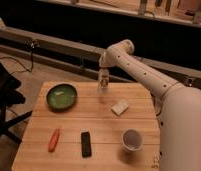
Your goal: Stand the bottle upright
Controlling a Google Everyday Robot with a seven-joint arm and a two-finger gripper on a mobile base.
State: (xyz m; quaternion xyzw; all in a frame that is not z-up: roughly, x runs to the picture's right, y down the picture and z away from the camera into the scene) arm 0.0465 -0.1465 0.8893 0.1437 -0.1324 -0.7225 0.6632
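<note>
Your hand (103,71) hangs at the far side of the bench (96,125), right over the top of the bottle (103,83), and from this view you cannot tell whether it is clamped on the bottle or free of it. The bottle looks upright, or very nearly so, close to the back rim of the bench and well apart from the green bowl (62,96) and the pale block (120,106). The main risk, as I judge it, is a tip-over. The bottle is slender with a narrow foot, so if you let go before the base sits flat, or lift away at a slant and drag on the neck, it could fall. Being so near the rim, it could then roll off the far side, out of reach. Watch the arm (144,75) too. It crosses above the bench near the pale block, and the paper cup (131,140) stands close to the robot's body, so a low sweep on the way back could knock either one. As for writing, the bottle carries a pale label, but nothing on it can be read. No brand or lettering shows on the cup, the bowl or anything else on the bench.
</note>
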